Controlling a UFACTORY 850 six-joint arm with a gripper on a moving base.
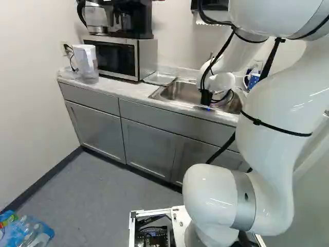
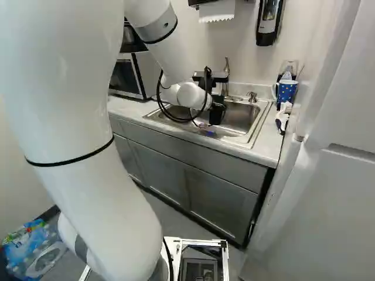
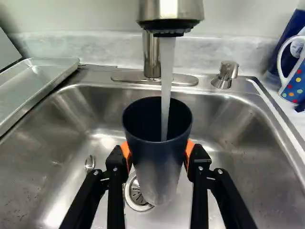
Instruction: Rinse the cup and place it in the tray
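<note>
So my fingers point(image 3: 114, 164) are pinching the dark cup point(image 3: 157, 164) from both sides, orange pads on its outer wall, which leaves the mouth open for the water point(image 3: 166, 81) pouring in between them. It's mouth up, so I'd guess it'll need tipping out before it goes anywhere. Drain's point(image 3: 138, 196) below my fingers, handy for overflow into the sink point(image 3: 66, 112). Faucet head point(image 3: 170, 14) is just above and ahead of my grip. Tray's point(image 3: 43, 78) farther out, past my left finger, probably parked close for an easy drop-off.
</note>
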